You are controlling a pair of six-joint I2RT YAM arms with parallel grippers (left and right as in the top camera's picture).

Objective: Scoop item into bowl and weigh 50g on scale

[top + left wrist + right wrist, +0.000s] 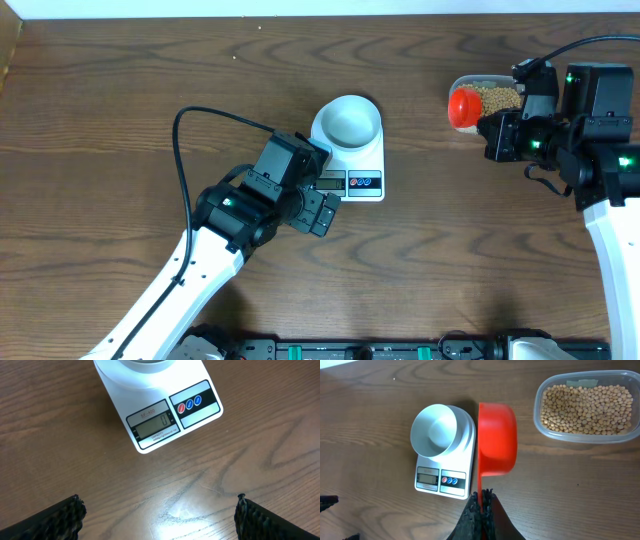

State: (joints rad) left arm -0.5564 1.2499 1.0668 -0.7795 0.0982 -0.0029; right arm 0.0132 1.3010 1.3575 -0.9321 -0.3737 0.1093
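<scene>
Right fingers point(472, 516) are pinching a red scoop point(497, 440) by the beans point(587, 410).
Left fingers point(57, 521) are gaping, empty; bowl point(434, 430) is sitting on scale point(442, 481) reading zero, ready for weighing.

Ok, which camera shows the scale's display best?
Left wrist: the scale's display is close and sharp, reading 0. Right wrist and overhead show it only as a tiny grey patch, unreadable.
</scene>
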